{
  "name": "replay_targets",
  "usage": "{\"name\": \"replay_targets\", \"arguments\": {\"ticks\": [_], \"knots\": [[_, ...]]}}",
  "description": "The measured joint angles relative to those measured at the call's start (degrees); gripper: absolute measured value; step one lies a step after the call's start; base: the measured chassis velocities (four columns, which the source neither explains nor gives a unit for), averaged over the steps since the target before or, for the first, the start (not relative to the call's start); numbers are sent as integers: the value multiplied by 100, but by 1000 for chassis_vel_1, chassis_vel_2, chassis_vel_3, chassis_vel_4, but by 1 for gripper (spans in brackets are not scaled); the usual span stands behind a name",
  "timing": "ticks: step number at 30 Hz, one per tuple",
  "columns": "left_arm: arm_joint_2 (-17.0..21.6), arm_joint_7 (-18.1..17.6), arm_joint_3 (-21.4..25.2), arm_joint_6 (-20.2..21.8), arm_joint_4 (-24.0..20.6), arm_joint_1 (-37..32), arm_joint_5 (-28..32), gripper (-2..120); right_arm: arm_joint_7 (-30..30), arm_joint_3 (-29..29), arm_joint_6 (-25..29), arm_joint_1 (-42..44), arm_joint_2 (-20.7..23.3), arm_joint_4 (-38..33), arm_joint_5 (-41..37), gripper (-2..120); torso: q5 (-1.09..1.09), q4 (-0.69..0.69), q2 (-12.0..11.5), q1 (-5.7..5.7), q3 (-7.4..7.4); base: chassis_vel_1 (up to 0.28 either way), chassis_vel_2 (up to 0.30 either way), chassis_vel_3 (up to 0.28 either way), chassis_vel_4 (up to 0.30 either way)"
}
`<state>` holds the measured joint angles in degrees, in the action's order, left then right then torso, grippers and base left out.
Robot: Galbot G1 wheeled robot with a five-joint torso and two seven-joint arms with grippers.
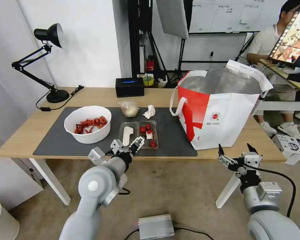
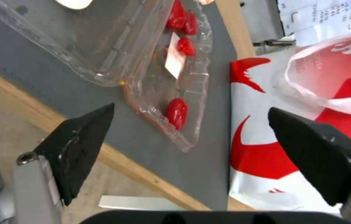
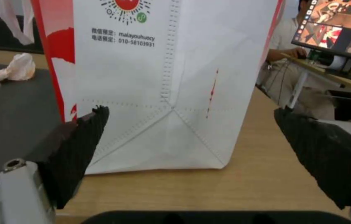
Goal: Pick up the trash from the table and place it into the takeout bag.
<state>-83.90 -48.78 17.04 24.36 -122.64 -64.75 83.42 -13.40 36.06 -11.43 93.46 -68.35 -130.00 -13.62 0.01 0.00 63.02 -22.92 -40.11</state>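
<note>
On the table (image 1: 100, 95), a dark grey mat (image 1: 176, 136) carries the trash: a white bowl of red shells (image 1: 87, 124), a clear hinged tray with tomatoes (image 1: 140, 133), a crumpled tissue (image 1: 149, 111) and a small clear-bag bundle (image 1: 129, 108). The takeout bag (image 1: 220, 110) stands open at the right. My left gripper (image 1: 127, 144) hovers open over the tray's near edge. In the left wrist view the tray (image 2: 150, 62) lies just beyond the left gripper (image 2: 191, 108). My right gripper (image 1: 234, 146) is open at the table's front edge, and the right gripper (image 3: 190, 110) faces the bag's white side (image 3: 163, 77).
A black tissue box (image 1: 129, 87) and a black desk lamp (image 1: 46, 63) stand at the table's back. A person sits at a desk behind the bag. A grey metal box (image 1: 156, 226) lies on the floor, and a small white box (image 1: 290, 148) sits right of the table.
</note>
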Motion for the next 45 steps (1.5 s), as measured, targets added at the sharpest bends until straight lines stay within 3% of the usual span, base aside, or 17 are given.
{"name": "replay_targets", "arguments": {"ticks": [28, 40, 45], "knots": [[-210, 59, 12, -225, 411, 83, -280, 100, -40, -10, 103, -31, -14, 184, -4, 100, -1, 0, 0, 0, 0, 0, 0, 0, 0], [-153, 364, 32, -300, 585, 98, -590, 100, -34, -38, 224, -23, -49, 272, 9, 100, 0, -1, 1, 0, 2, 0, 0, 0, 0], [-125, 547, 45, -547, 680, 84, -806, 100, -28, -49, 286, -26, -57, 325, 7, 100, -1, -2, 2, 1, 2, 0, 0, 0, 0]]}}
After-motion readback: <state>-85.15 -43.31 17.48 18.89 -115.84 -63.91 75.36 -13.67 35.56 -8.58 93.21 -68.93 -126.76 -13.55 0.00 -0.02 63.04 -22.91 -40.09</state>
